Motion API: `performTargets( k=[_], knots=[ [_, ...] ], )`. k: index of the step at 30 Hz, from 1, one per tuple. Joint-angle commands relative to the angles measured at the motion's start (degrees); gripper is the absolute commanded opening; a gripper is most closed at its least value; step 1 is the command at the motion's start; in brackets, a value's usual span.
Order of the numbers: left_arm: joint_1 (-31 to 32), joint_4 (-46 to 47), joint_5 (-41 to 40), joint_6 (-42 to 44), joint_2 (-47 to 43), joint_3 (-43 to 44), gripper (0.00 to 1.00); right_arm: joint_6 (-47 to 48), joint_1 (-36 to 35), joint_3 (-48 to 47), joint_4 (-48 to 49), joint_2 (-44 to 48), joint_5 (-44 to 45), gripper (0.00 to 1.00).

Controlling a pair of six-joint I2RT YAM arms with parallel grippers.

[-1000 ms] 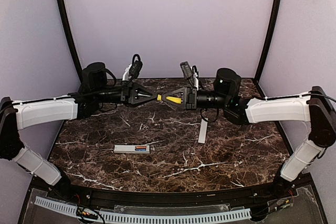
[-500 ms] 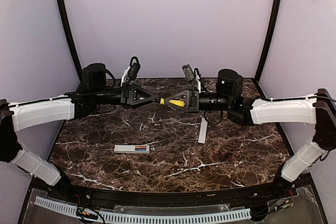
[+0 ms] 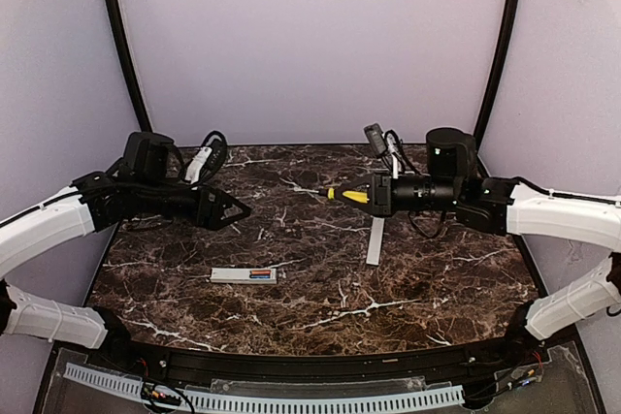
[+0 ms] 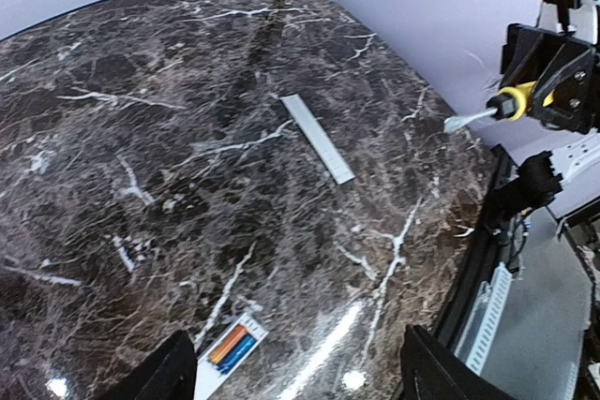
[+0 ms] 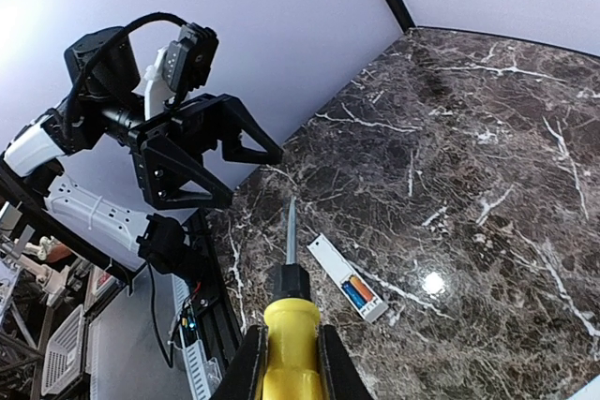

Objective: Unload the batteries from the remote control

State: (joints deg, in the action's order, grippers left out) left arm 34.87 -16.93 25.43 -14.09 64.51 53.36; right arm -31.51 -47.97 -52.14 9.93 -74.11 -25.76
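Pincer status: the left pincer (image 3: 236, 212) is released, jaws spread wide and holding nothing; the right pincer (image 3: 369, 196) is clenched on the yellow handle of the screwdriver (image 3: 349, 195), shaft pointing towards the left arm.

Change since a second ago: both pincers then met in mid-air over the back of the table (image 3: 437, 288), both on the screwdriver. The left has since let go and drawn back to the left; the right has carried the tool off to the right. The remote control (image 3: 244, 275) and its back cover (image 3: 375, 241) have not shifted.

Location: the remote control lies flat at the front left of the table, well apart from both pincers, compartment uncovered, with the batteries (image 5: 356, 290), one orange-red and one blue, side by side inside. The back cover lies separately, right of centre.

Limits of view: the left wrist camera shows only the battery end of the remote, the rest cut off at the frame edge. The right pincer's fingers are cropped at the bottom of its own camera
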Motion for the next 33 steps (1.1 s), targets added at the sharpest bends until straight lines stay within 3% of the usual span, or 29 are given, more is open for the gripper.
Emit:
performTargets(
  k=[1,8,14,26,33],
  knots=[
    [-0.07,-4.69,-10.47,10.18,-4.02,-4.14,0.74,4.19,0.08,1.11,-7.67,2.7,5.91,0.0],
    [-0.07,-1.66,-8.49,28.47,-6.0,-12.1,0.73,5.89,0.06,2.01,-11.6,5.55,7.85,0.0],
    [-0.11,-4.69,-4.71,39.69,-3.31,-13.06,0.74,6.36,0.06,2.97,-12.55,6.86,8.17,0.0],
    [-0.07,-11.4,-9.76,49.28,6.19,-11.66,0.74,7.42,0.11,4.36,-13.17,8.31,8.57,0.0],
    [-0.07,-11.38,-13.99,49.74,12.84,-9.15,0.7,7.83,0.06,4.99,-13.16,9.78,8.21,0.0]
  ],
)
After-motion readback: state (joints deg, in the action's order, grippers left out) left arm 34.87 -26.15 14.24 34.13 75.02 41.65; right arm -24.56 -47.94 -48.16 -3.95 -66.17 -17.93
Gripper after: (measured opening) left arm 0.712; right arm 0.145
